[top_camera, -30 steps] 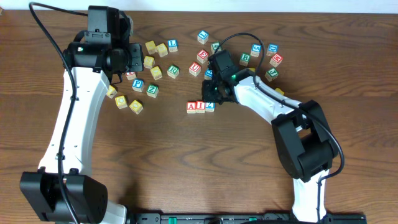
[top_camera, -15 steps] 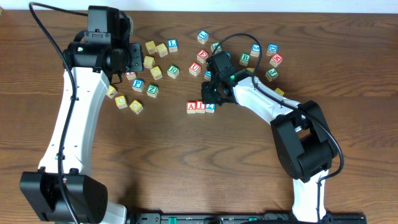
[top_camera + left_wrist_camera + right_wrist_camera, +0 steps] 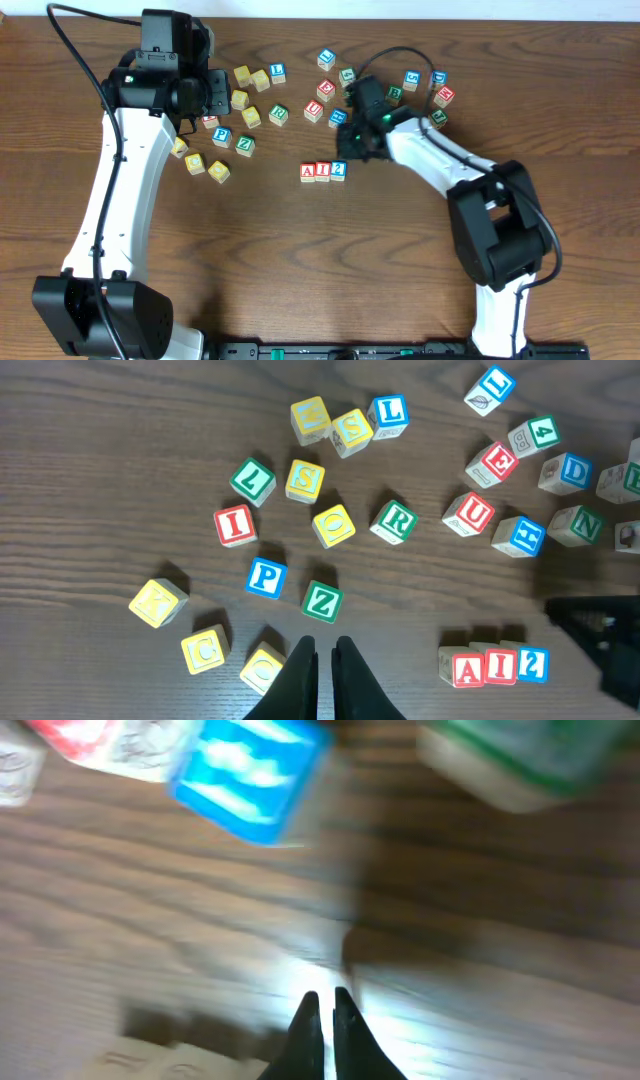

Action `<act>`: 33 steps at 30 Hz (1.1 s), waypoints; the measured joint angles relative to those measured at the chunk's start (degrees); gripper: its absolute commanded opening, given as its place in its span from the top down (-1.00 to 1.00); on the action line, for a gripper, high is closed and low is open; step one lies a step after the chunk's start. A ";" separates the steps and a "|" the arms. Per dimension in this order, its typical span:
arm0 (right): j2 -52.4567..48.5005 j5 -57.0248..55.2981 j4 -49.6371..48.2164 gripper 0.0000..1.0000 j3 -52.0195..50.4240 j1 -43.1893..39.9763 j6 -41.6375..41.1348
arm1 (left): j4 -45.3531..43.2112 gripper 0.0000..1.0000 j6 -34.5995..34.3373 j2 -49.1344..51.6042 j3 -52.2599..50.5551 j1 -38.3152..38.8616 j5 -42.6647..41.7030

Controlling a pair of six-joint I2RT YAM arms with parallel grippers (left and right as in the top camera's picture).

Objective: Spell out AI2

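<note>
Task row: A block (image 3: 308,172), I block (image 3: 322,171), 2 block (image 3: 338,170) side by side, each touching the next. Reads AI2 from the near edge.
Row place: about the middle of the desk (image 3: 250,260), a little toward the far edge, roughly centred between the left and right edges.
Row colours: A and I are red, 2 is blue.
Right gripper (image 3: 323,1000): fingers pressed together, nothing between them, tips over bare wood.
Right gripper place: in the overhead view, just on the far side of the 2 block, slightly toward the right edge, not touching it.
Right wrist view: blurred. A blue block (image 3: 250,775) and a green block (image 3: 520,755) sit at the top of the frame, letters unreadable. Pale shape at the bottom left, cannot tell what it is.
Left gripper (image 3: 322,650): fingers clenched tight, grasping nothing.
Left gripper place: toward the far left corner, over the loose blocks, well apart from the row.
Near left fingertips: green Z block (image 3: 322,600) just ahead of them, not touching. Blue P block (image 3: 266,577) is beside the Z.
Further out, left side: yellow O block (image 3: 333,525), yellow S block (image 3: 305,480), green R block (image 3: 394,521), all apart from each other.
Between row and far edge: red U block (image 3: 470,513), red E block (image 3: 497,463), more loose blocks scattered toward the far right corner.
Arm bases: both at the near edge.
</note>
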State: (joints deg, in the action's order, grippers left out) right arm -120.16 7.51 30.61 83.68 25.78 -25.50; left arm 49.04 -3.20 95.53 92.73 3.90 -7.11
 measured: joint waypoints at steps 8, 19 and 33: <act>0.33 -1.16 7.34 0.98 0.04 -0.59 -1.25 | 0.02 0.85 0.00 0.00 0.00 0.00 0.00; 0.33 -1.31 7.82 0.98 0.04 1.68 -1.31 | 0.02 0.85 0.00 0.00 0.00 0.00 0.00; 0.33 0.11 5.88 0.98 0.04 2.80 -1.46 | 0.02 0.85 0.00 0.00 0.00 0.00 0.00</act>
State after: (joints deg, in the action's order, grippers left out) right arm -119.83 7.62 36.49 83.72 28.58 -26.96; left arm 49.06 -3.20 95.53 92.73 3.90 -7.11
